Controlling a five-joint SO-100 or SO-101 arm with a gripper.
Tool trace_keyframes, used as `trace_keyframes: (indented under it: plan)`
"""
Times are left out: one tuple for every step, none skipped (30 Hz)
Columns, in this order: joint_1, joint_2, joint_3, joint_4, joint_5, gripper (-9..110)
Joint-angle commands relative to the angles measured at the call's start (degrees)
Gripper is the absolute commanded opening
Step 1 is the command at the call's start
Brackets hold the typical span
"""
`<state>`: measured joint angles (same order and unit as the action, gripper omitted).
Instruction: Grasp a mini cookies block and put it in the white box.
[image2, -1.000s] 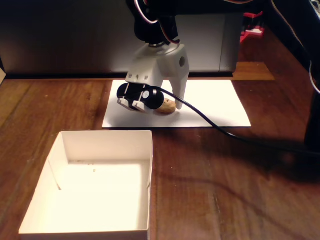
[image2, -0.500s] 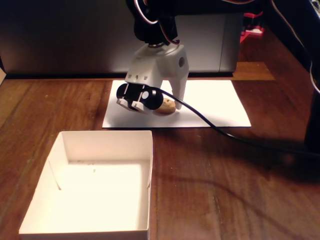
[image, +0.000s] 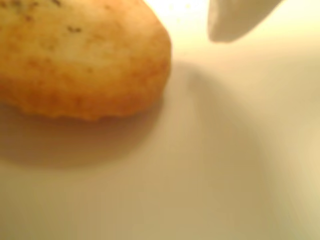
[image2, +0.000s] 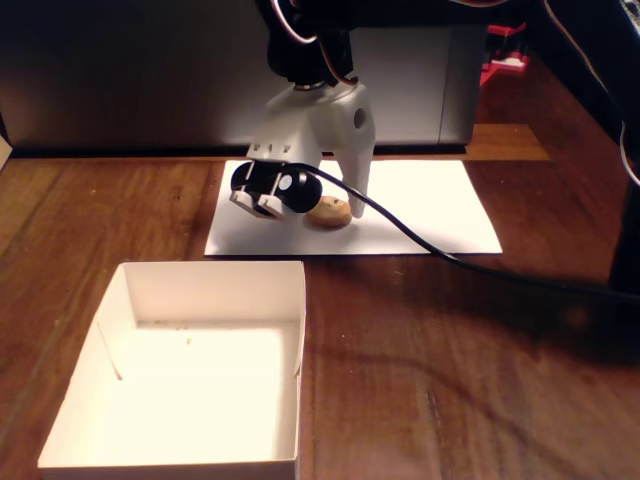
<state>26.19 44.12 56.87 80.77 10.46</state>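
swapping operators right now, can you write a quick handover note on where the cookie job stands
Gripper: down over the cookie, fingers either side of it; one white fingertip shows apart from the cookie in the wrist view. It has not closed on the cookie yet.
Mini cookie: lying on the white paper sheet, not lifted.
White box: on the wooden table, nearer the camera in the fixed view, no cookie inside.
Done: approach to the cookie.
Left: close, lift, carry to the box, release.

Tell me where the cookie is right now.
In the fixed view the cookie lies on the white paper sheet, under the gripper, beyond the white box.
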Motion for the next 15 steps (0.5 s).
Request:
trace_keyframes:
  plan:
    - [-1.1, 0.4, -3.7, -1.6, -0.4, 31]
    - [-1.1, 0.4, -3.7, -1.3, -0.4, 31]
    - [-1.2, 0.2, -3.7, -1.1, -0.2, 31]
    - [-1.2, 0.1, -3.7, -0.8, -0.1, 31]
    - [-1.3, 0.1, -3.7, -0.5, 0.0, 31]
    - [-1.4, 0.2, -3.7, -0.4, 0.1, 31]
    - [-1.4, 0.4, -3.7, -0.3, 0.2, 31]
    - [-1.5, 0.7, -3.7, -0.2, 0.2, 31]
    - [-1.5, 1.0, -3.7, -0.2, 0.1, 31]
    - [-1.6, 1.2, -3.7, -0.4, 0.1, 31]
    - [-1.6, 1.5, -3.7, -0.7, 0.0, 31]
    - [-1.6, 1.7, -3.8, -1.0, -0.1, 31]
    - [-1.6, 1.9, -3.8, -1.2, -0.1, 32]
    - [-1.5, 2.1, -3.8, -1.4, 0.0, 36]
    - [-1.4, 2.2, -3.8, -1.5, 0.0, 37]
